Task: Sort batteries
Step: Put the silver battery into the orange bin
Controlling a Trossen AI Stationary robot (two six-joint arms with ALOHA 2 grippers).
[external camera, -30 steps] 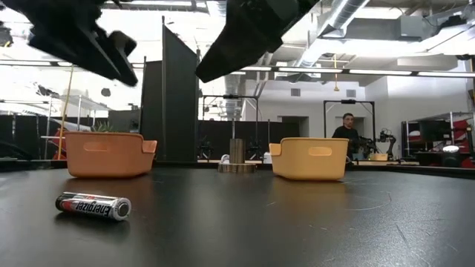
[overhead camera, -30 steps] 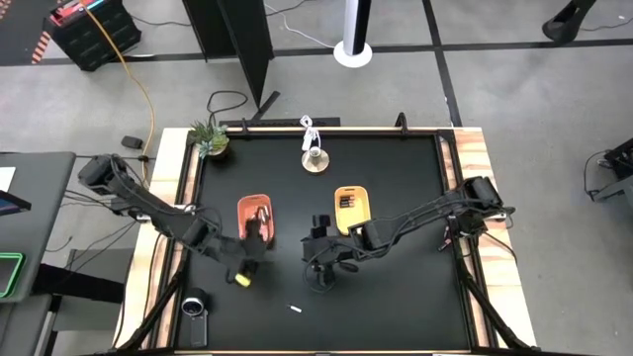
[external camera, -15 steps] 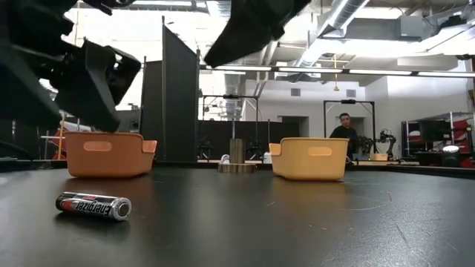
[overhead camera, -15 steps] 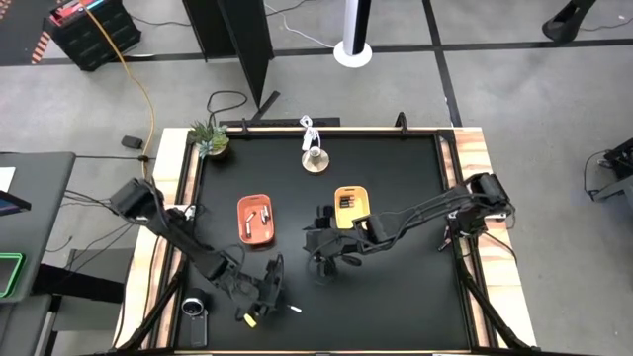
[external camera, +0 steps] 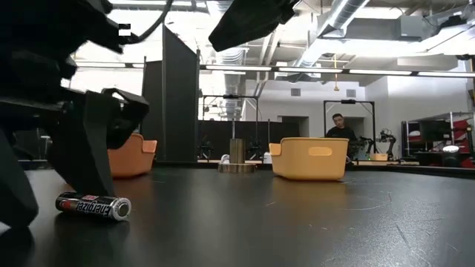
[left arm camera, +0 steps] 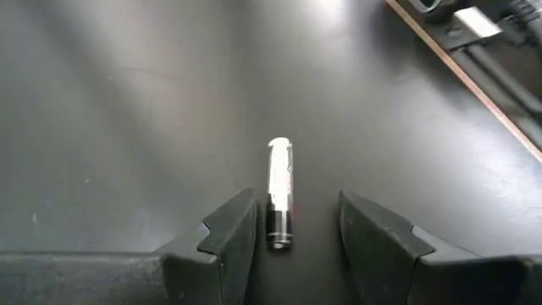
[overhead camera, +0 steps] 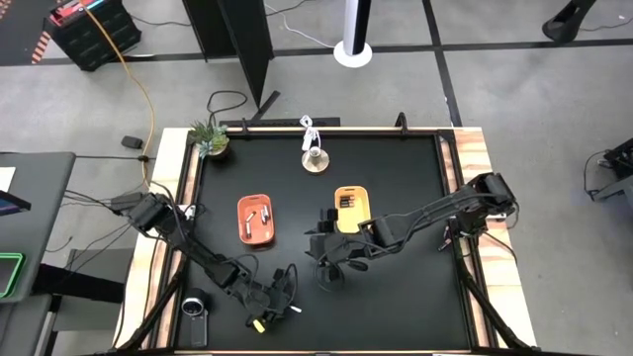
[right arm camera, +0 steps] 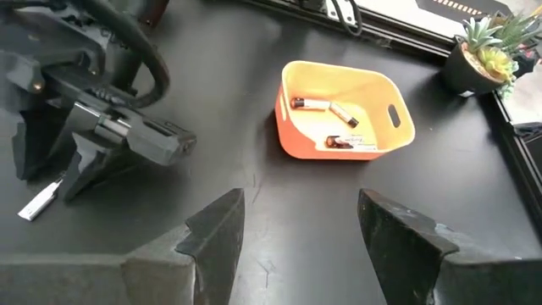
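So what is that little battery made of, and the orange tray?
The battery looks like metal with a shiny silver and black printed wrap; it glints under the light. The orange tray looks like smooth matte plastic, with molded rounded corners and a cut-out handle slot.

I worked in a robotics lab: behind my black table [external camera: 297,222] ran exposed ceiling ducts [external camera: 349,15] and strip lights, dark partition panels [external camera: 180,96] stood on a taped concrete floor [overhead camera: 396,79], and a person [external camera: 340,127] sat among equipment racks at far right.
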